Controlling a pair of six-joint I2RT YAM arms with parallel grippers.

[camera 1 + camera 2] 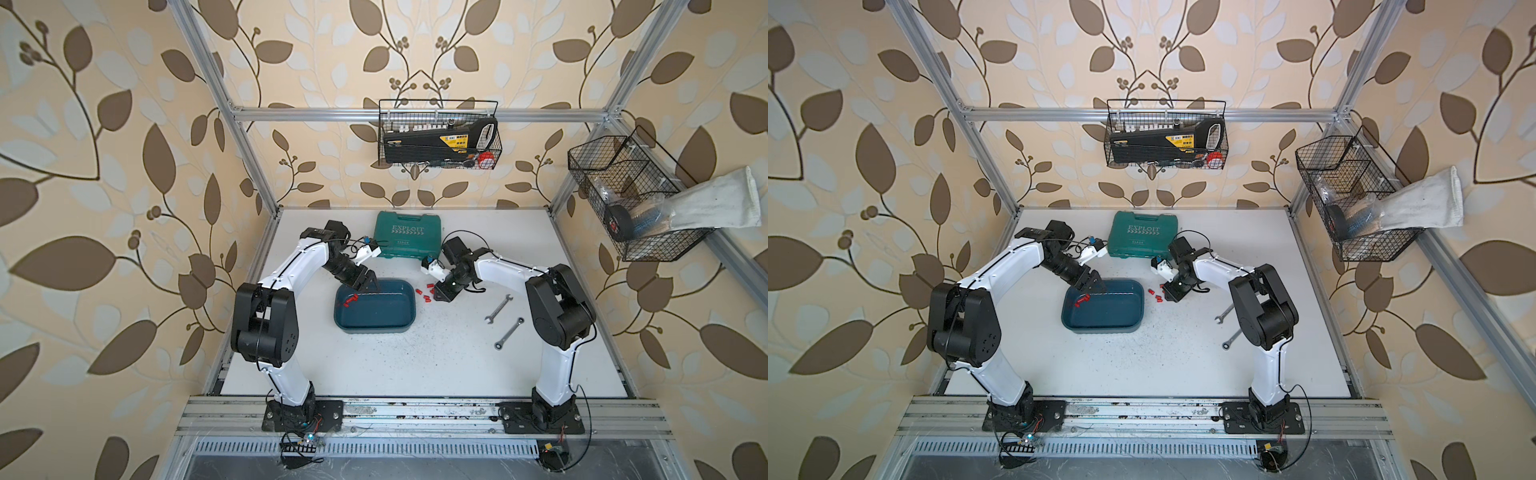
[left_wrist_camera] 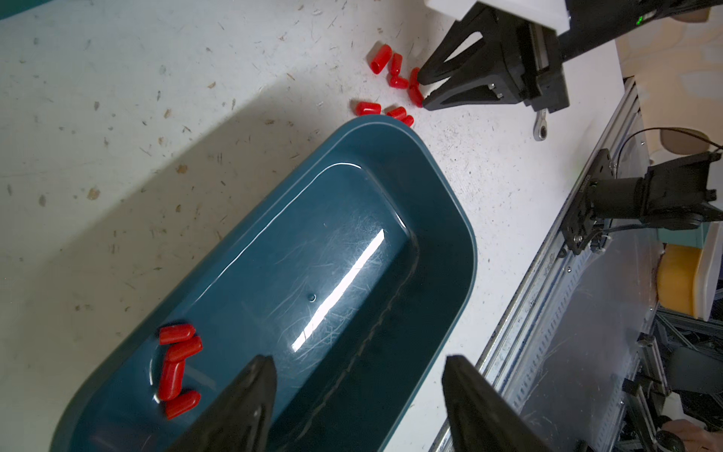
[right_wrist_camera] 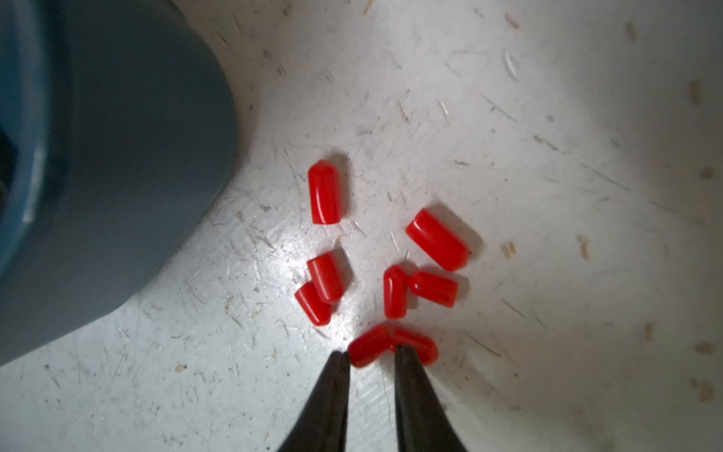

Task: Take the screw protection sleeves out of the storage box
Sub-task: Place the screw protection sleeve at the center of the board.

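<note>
A dark teal storage box (image 1: pixel 382 309) is pictured at the centre of the white tabletop (image 1: pixel 374 365) in both top views, with a few red screw protection sleeves (image 1: pixel 351 300) clustered at its left end. The left gripper (image 1: pixel 371 283) is held over the box's upper-left rim, jaws spread wide and empty. Just right of the box, 8 more sleeves (image 1: pixel 422 293) are scattered on the tabletop beneath the right gripper (image 1: pixel 434 294). A black-and-yellow item is held in a wire basket (image 1: pixel 386 120) hung at upper centre. At least 4 sleeves (image 2: pixel 178 360) inside the box are resolved only in the left wrist view. Only in the right wrist view is the right gripper (image 3: pixel 369 352) seen released, jaws slightly parted, with 2 sleeves lying at its tips.
</note>
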